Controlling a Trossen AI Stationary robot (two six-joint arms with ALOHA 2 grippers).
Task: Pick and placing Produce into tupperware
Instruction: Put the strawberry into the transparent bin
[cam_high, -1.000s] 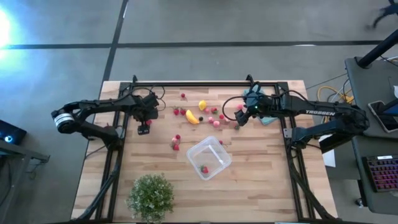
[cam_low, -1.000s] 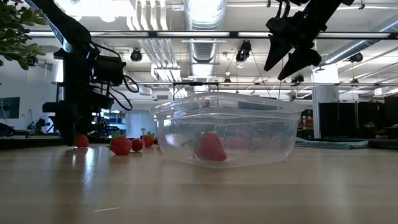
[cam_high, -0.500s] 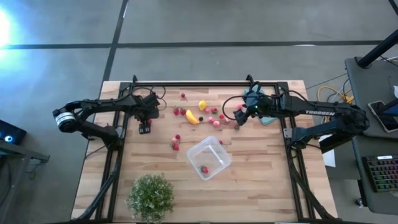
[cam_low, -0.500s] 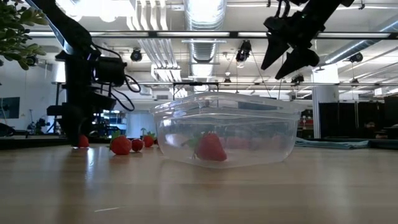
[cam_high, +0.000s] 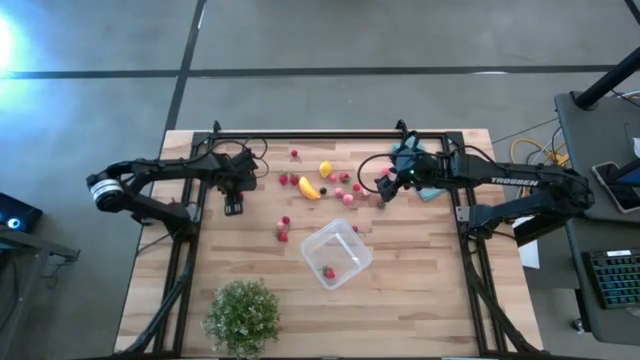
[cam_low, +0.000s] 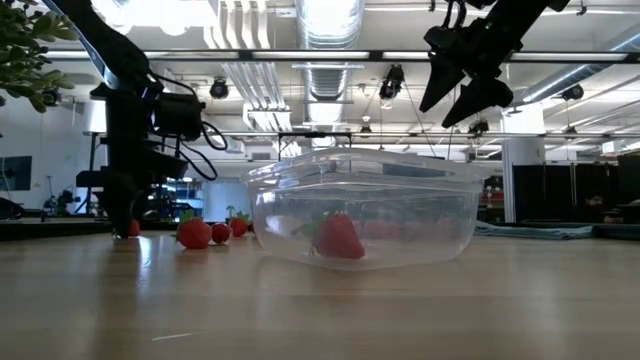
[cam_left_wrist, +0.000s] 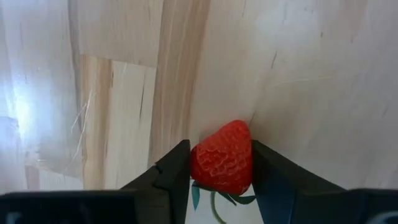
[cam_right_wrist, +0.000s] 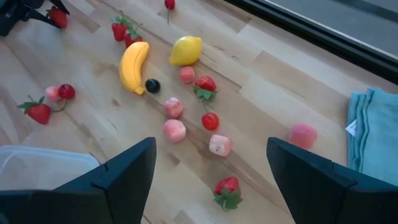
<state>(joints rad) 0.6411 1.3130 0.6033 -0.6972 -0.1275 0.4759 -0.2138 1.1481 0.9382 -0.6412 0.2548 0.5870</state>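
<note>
Inside the clear tupperware (cam_high: 336, 254) lies one strawberry (cam_high: 328, 271); left claw (cam_left_wrist: 221, 163) grips another strawberry (cam_left_wrist: 222, 158), right claw (cam_right_wrist: 210, 168) gapes

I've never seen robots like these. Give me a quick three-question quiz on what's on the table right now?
1. True or false: the left gripper is shut on a red toy strawberry.
2. What lies inside the clear plastic tupperware box? A) a lemon B) a single red strawberry C) nothing
3. Fill in: the right gripper hangs open above the scattered fruit, with the yellow toy ____ beside the small yellow lemon.

Key: 1 true; 2 B; 3 banana.
</note>
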